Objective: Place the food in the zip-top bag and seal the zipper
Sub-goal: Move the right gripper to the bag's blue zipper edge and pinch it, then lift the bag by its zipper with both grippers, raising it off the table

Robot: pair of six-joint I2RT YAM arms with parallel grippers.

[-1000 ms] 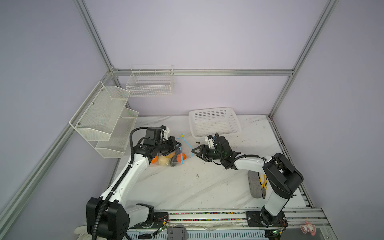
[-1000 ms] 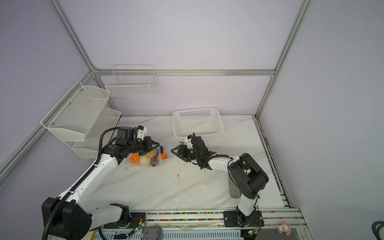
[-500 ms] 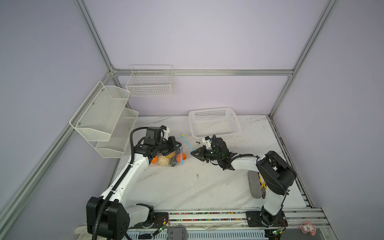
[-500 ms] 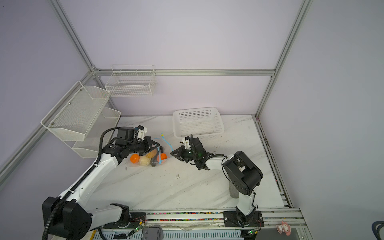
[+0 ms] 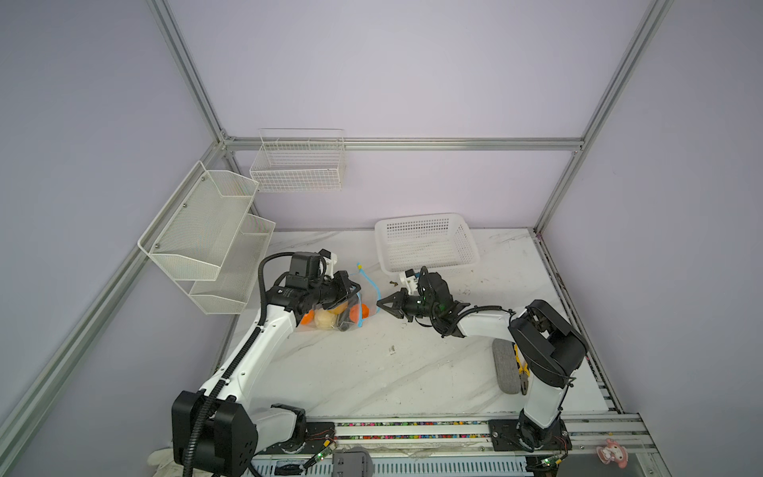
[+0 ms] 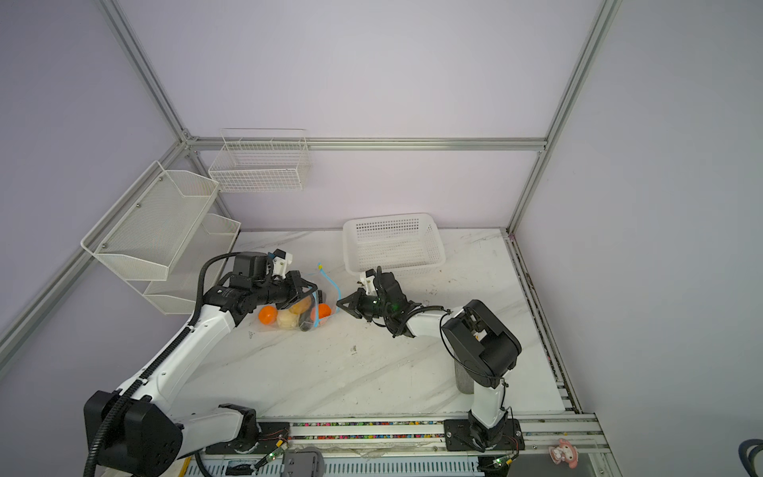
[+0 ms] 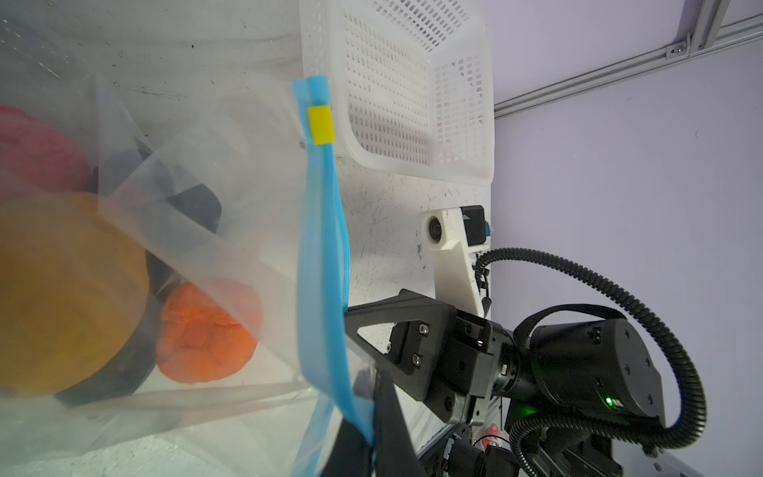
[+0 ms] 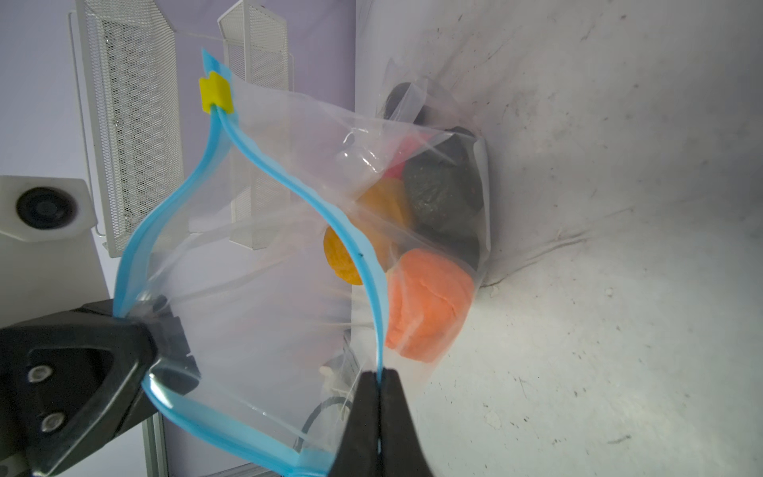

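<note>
Clear plastic of the zip-top bag (image 5: 330, 321) is found resting on the table (image 5: 371, 371), food (image 6: 300, 306) inside, mouth agape. One lip of the zipper (image 7: 324, 247) is pinched by the left gripper (image 8: 144, 326), the opposite lip by the right gripper (image 8: 377, 382). Lips should be drawn taut and aligned before the yellow slider (image 7: 321, 124) is run. Counted: one bag, two grippers, two orange pieces (image 6: 267, 314), one cream piece (image 6: 285, 320), one slider.
</note>
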